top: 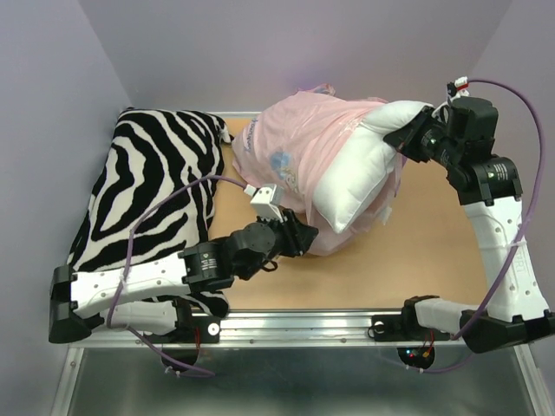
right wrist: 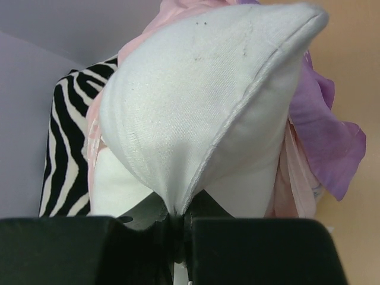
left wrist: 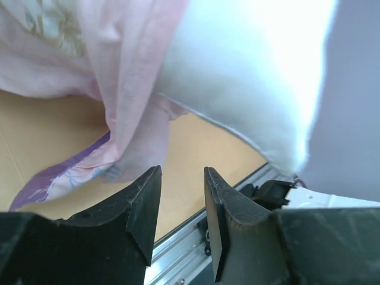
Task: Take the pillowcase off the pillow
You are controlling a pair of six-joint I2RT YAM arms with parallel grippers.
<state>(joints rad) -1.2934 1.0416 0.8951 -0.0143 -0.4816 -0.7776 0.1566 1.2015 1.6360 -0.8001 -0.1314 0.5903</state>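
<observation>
The white pillow point(top: 364, 165) sticks halfway out of the pink pillowcase point(top: 295, 143), which is turned inside out and bunched at the back middle of the table. My right gripper point(top: 408, 134) is shut on the pillow's corner seam point(right wrist: 178, 202) and holds that end lifted. My left gripper point(top: 303, 236) is open and empty just in front of the pillowcase's lower hem; its fingers point(left wrist: 145, 208) frame bare table below the hanging pink fabric point(left wrist: 130, 101) and the pillow point(left wrist: 249, 77).
A black-and-white zebra-striped pillow point(top: 152, 186) lies along the left side of the wooden table point(top: 416, 251). The metal rail point(top: 303, 328) runs along the table's near edge. A purple wall stands behind.
</observation>
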